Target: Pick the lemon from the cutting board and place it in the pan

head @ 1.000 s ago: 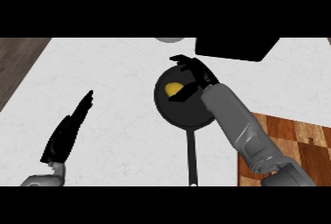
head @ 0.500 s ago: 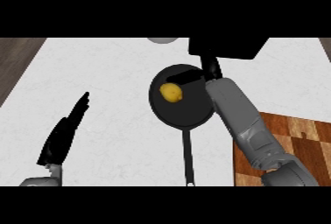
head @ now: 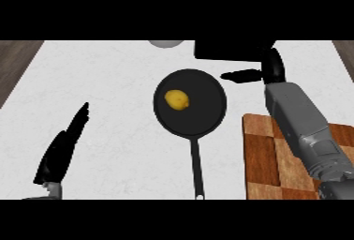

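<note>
In the head view we look steeply down on a white counter (head: pixel 104 93) that fills most of the frame, with a strip of dark wood-grain floor showing along the upper left edge and again at the upper right corner. At the lower right lies a wooden cutting board (head: pixel 266 159) with a checkered pattern of lighter and darker brown blocks; part of it is covered by the forearm. Near the middle of the frame sits a black pan (head: pixel 200 112), its long thin handle running straight down toward the bottom edge. The lemon (head: pixel 177 99) lies inside the pan, a little left of its centre, touching nothing but the pan's floor. At the top centre we see part of a pale round object (head: pixel 166 43), and just right of it a black box-like shape (head: pixel 232 49); we cannot tell what either is.

The right hand (head: pixel 266 72) is at the upper right, just beside the pan's right rim, at the end of a grey forearm that rises from the lower right corner. Its fingers are spread and it holds nothing, the thumb pointing left toward the pan. The left hand (head: pixel 63 150) rests at the lower left, fingers straight and pointing upward, empty.
</note>
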Controlling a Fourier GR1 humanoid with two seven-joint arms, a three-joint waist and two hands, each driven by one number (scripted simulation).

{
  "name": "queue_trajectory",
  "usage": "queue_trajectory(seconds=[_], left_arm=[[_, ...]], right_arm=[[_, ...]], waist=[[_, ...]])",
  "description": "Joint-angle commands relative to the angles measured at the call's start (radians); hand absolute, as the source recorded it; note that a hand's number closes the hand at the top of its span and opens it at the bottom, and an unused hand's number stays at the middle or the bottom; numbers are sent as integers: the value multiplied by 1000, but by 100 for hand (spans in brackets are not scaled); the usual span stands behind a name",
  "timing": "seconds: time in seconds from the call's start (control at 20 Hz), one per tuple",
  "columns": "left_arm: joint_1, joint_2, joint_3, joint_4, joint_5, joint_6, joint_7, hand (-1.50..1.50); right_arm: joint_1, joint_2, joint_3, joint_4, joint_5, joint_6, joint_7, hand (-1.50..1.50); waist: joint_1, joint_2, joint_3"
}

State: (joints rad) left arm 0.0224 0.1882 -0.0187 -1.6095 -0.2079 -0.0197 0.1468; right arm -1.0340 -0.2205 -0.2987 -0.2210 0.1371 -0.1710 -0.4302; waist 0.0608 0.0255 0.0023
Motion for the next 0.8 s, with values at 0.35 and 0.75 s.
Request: queue_trajectory(seconds=[0.35,0.75], left_arm=[[1,-4,17,11,6,0,-21,0],[-28,6,35,44,15,-18,-30,0]], right_arm=[[71,-285,-34,52,-5,223,-124,-150],[112,-354,-34,82,3,353,-184,-150]], waist=[[-1,0,1],[-7,1,1]])
